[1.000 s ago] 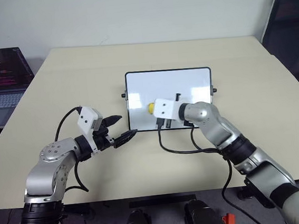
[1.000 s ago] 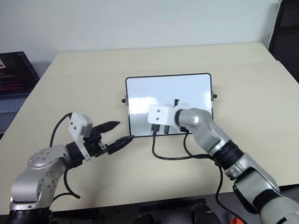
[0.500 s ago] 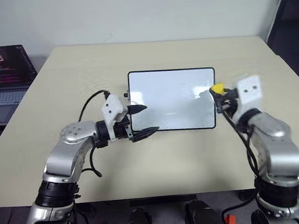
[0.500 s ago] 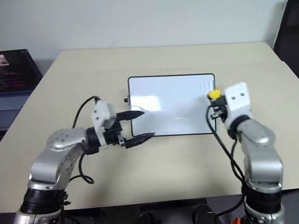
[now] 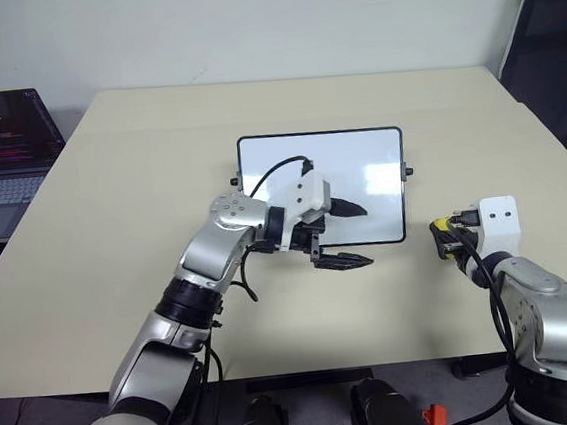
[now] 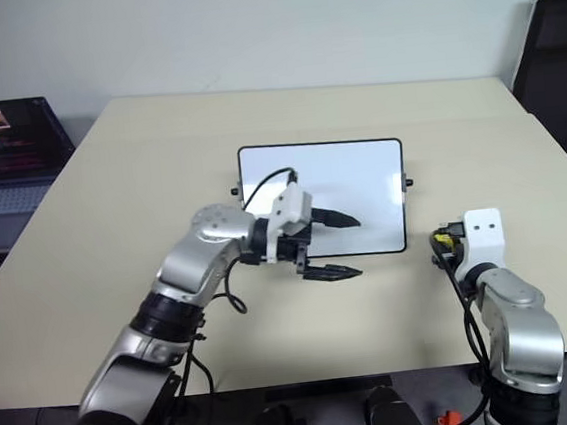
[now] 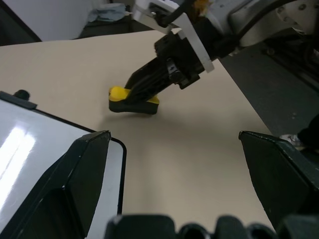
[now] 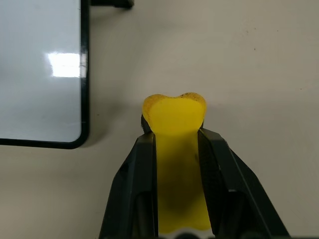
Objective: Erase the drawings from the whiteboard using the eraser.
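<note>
R fingers (image 8: pixel 174 164) pinch eraser (image 8: pixel 174 112) beside whiteboard (image 5: pixel 369 159).

Whiteboard (image 5: pixel 359 165): glossy white panel with bright reflections, thin black plastic-looking frame.
Eraser (image 8: pixel 175 144): smooth yellow plastic-looking handle on a black base, squeezed in at the sides.
Right tool (image 8: pixel 175 149): smooth black plastic fingers with a slight sheen.
Left tool (image 5: pixel 351 234): the same black plastic.
Surface (image 5: pixel 158 164): matt beige, smooth, laminate-like.

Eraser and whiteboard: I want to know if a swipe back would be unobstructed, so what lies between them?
Nothing; in the right wrist view a bare strip of table separates the eraser, squeezed in the right gripper, from the whiteboard edge.
</note>
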